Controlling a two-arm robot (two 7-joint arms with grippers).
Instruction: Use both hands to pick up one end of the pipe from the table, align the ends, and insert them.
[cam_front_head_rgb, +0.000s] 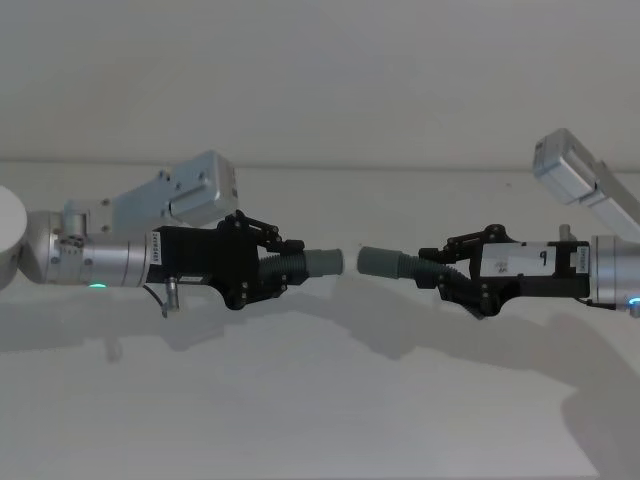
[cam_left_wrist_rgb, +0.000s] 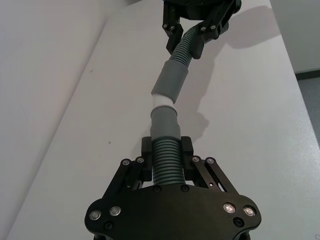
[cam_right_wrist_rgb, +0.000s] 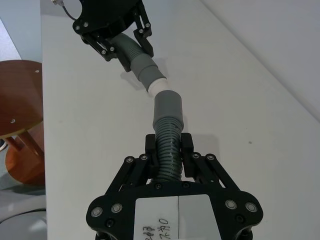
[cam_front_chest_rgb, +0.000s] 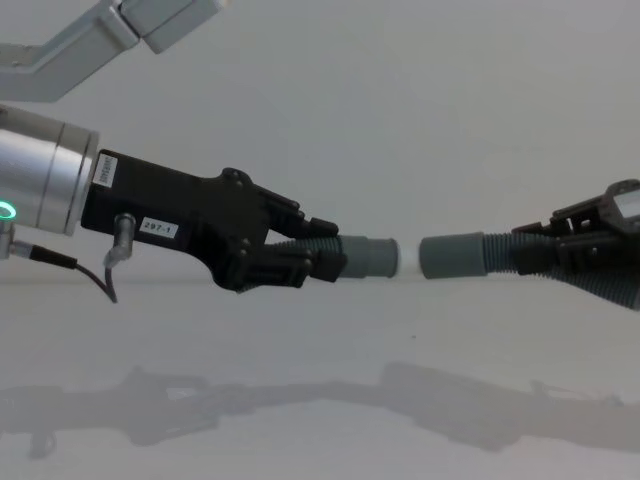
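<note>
Cuffs faced, small gap, above tabletop.
Left pincer clamped white-tipped hose; right pincer clamped other hose.

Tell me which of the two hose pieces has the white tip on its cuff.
The hose piece held by the left gripper: its grey cuff ends in a short white tip. The right gripper's piece ends in a plain grey cuff.

Head view looks down; chest view looks level across the counter; 2 wrist views face each other closely, sharing the gap between pipe ends.
</note>
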